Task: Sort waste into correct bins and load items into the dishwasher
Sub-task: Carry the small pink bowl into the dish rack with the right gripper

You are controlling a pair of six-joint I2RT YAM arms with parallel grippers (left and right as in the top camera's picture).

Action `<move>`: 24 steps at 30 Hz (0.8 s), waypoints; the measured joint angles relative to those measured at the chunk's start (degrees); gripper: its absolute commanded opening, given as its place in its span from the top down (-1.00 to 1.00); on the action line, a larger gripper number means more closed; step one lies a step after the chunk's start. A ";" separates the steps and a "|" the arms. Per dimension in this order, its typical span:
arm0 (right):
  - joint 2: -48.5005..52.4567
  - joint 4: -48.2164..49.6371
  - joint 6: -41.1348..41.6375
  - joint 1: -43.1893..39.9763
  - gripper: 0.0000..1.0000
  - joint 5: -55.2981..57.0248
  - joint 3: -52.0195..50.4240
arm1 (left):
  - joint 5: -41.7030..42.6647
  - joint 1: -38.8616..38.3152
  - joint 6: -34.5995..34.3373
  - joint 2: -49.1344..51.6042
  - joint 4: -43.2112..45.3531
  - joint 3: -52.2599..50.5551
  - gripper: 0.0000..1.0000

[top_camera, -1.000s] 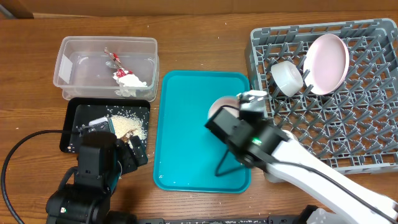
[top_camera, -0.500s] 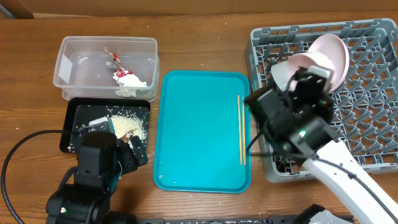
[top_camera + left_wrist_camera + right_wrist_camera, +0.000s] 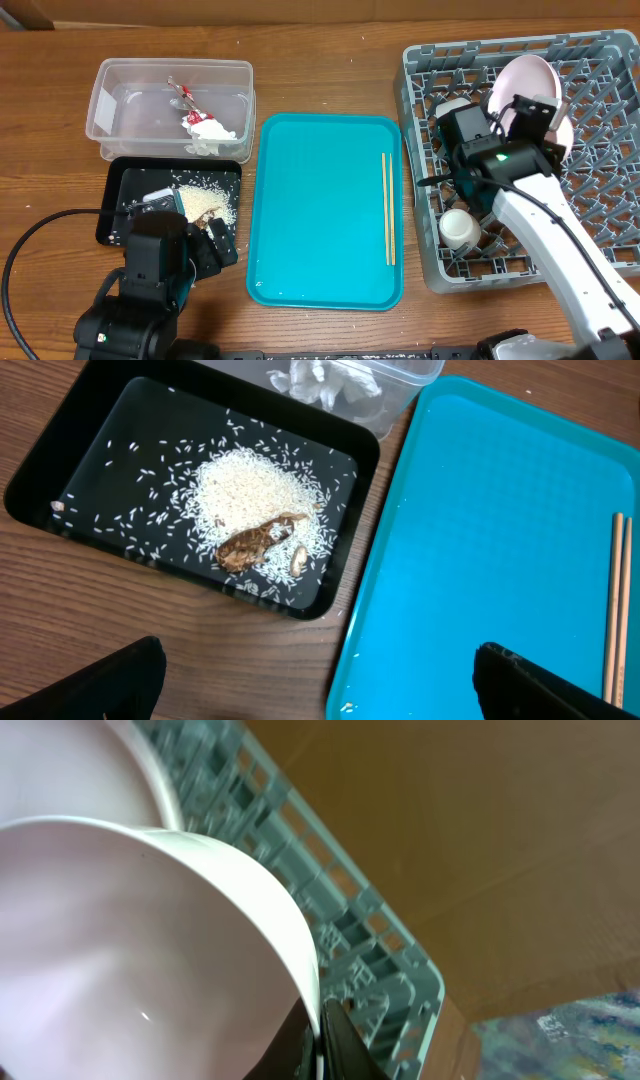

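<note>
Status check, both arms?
Left end effector open, by black tray. Right end effector shut on pale pink bowl, over dish rack. Pink plate racked close behind. Two chopsticks on teal tray.

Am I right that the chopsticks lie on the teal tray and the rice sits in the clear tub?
Not quite: the rice sits in the black tray, as the left wrist view shows; the chopsticks do lie on the teal tray.

Our left gripper (image 3: 318, 660) is held up, jaws wide. Our right gripper (image 3: 320, 1045), arm outstretched, pinches the pale pink bowl (image 3: 150, 950) by its rim.
</note>
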 measured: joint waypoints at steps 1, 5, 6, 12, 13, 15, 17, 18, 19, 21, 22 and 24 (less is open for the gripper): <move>0.83 -0.44 0.07 -0.02 0.92 -0.63 -0.04 | 0.00 0.02 0.00 0.00 0.00 0.00 -1.00; 5.22 -1.75 0.63 -0.02 0.92 -2.45 -0.11 | 0.00 0.02 0.00 0.00 0.00 0.00 -1.00; 6.12 -1.84 0.70 -0.02 0.92 -2.75 -0.11 | 0.00 0.00 0.00 0.00 0.00 0.00 -1.00; 9.84 -5.29 3.50 0.00 0.92 -4.02 -0.15 | 0.00 0.02 0.00 0.00 0.00 0.00 -1.00; 10.05 -5.53 4.07 0.00 0.92 -3.85 -0.15 | 0.00 0.00 0.00 0.00 0.00 0.00 -1.00; 10.19 -5.66 4.68 0.02 0.92 -4.37 -0.15 | 0.00 0.00 0.00 0.00 0.00 0.00 -1.00; 10.47 -6.32 5.05 0.09 0.92 -4.83 -0.15 | 0.00 0.02 0.00 0.00 0.00 0.00 -1.00; 10.54 -6.88 5.33 0.17 0.92 -4.90 -0.15 | 0.00 0.02 0.00 0.00 0.00 0.00 -1.00; 10.54 -7.02 5.49 0.44 0.92 -4.90 -0.15 | 0.00 0.02 0.00 0.00 0.00 0.00 -1.00; 10.54 -7.76 5.75 0.96 0.92 -4.83 -0.15 | 0.00 0.02 0.00 0.00 0.00 0.00 -1.00; 10.54 -8.44 5.84 1.36 0.92 -4.66 -0.15 | 0.00 0.00 0.00 0.00 0.00 0.00 -1.00; 10.54 -10.16 6.75 2.25 0.92 -3.91 -0.13 | 0.00 0.02 0.00 0.00 0.00 0.00 -1.00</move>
